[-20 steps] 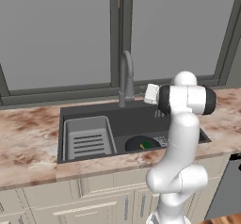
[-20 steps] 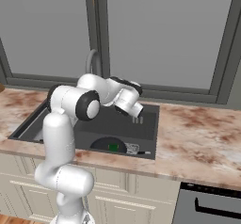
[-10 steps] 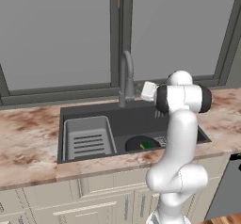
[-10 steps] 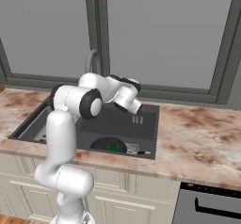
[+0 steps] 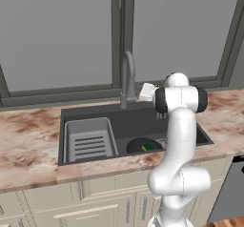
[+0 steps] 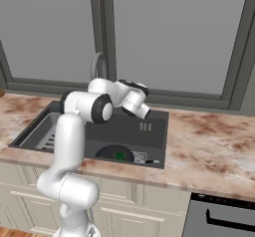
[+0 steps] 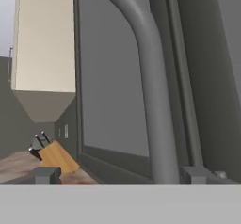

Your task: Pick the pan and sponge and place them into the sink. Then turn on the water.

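The black pan (image 5: 139,145) lies in the right half of the sink (image 5: 136,118), with the green sponge (image 5: 148,147) resting in it; both show again, pan (image 6: 112,153) and sponge (image 6: 119,156). My gripper (image 5: 144,92) hovers above the sink just right of the arched faucet (image 5: 127,77), pointing at it. Seen from the hand, the gripper (image 7: 122,175) is open and holds nothing, and the faucet pipe (image 7: 151,86) rises close ahead between the two tips, nearer the right one. No water runs.
A grey ribbed rack (image 5: 89,140) fills the sink's left half. Window frames (image 5: 123,35) stand right behind the faucet. Marble counter (image 5: 28,140) runs on both sides. A knife block (image 7: 54,156) sits far along the counter. An oven front (image 6: 221,216) is at lower right.
The arm and hand have shifted slightly left, closer to the faucet. The gripper stays open. Pan and sponge have not moved.
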Controlling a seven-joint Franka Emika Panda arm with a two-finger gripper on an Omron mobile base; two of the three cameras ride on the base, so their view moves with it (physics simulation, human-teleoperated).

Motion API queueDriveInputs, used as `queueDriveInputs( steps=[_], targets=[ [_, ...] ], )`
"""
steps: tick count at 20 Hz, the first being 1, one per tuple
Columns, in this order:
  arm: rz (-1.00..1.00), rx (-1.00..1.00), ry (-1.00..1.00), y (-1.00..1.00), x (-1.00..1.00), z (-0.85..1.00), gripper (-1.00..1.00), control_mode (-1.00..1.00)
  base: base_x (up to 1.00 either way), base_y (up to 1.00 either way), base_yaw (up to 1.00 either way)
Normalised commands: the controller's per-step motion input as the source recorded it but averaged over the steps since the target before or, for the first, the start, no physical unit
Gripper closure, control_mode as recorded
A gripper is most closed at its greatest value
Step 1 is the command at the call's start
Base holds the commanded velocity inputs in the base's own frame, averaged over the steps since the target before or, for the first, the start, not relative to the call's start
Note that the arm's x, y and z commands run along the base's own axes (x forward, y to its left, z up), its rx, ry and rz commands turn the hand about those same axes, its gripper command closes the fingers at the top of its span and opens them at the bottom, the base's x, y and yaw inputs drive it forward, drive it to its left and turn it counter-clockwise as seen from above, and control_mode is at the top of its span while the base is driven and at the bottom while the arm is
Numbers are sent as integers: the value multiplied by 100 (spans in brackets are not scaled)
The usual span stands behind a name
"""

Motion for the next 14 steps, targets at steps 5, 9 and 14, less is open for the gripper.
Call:
queueDriveInputs(
  steps=[5, 9, 14],
  targets=[
    [0, 0, 2, 0, 36, -16, -100, -100, 0, 0, 0],
    [0, 0, 2, 0, 37, 0, -100, -100, 0, 0, 0],
    [0, 0, 2, 0, 28, -1, -100, -100, 0, 0, 0]
  ],
)
